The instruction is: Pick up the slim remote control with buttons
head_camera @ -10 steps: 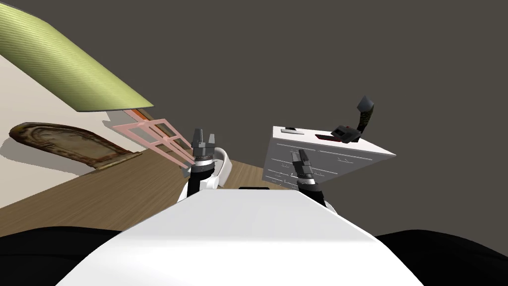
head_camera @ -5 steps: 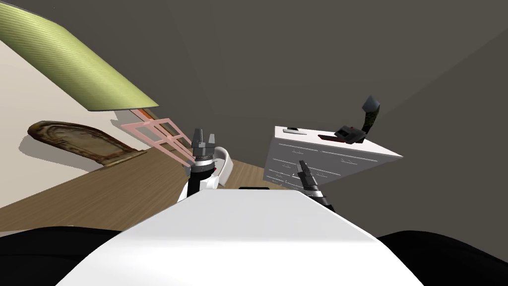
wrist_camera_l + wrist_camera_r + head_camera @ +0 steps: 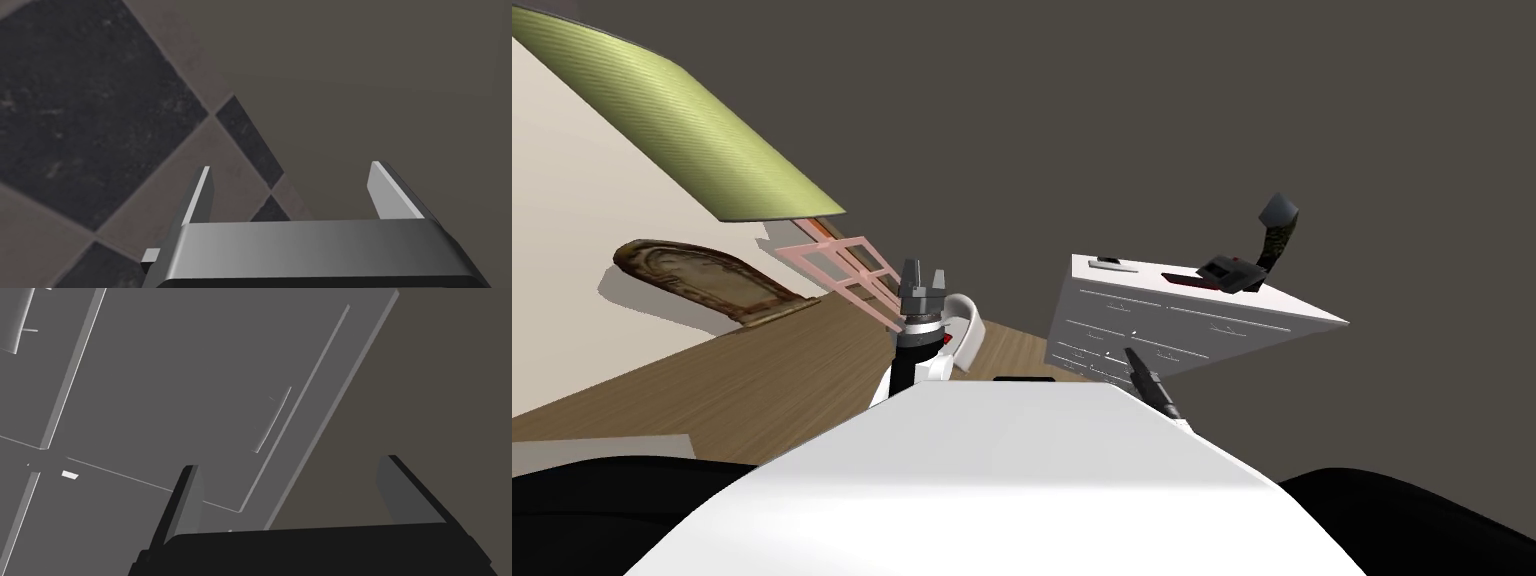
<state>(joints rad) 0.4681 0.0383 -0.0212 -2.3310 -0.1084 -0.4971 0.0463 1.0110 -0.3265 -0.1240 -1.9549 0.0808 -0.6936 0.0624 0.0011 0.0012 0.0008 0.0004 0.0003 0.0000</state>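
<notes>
White dresser with drawer fronts stood on wood floor. On its top: slim remote, light grey, near the far left corner; flat dark red item mid-top; black device with raised arm just beside it.

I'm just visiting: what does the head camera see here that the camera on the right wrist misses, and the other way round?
Head view adds: the top of the white dresser, carrying a slim dark strip that is likely the remote, a small grey item and a bent dark gadget; the left arm's open jaws; the wooden floor.
Right wrist view adds: a thin drawer handle close up, and the right arm's jaws standing open and empty.
Both: the dresser's drawer fronts and the dark wall.
</notes>
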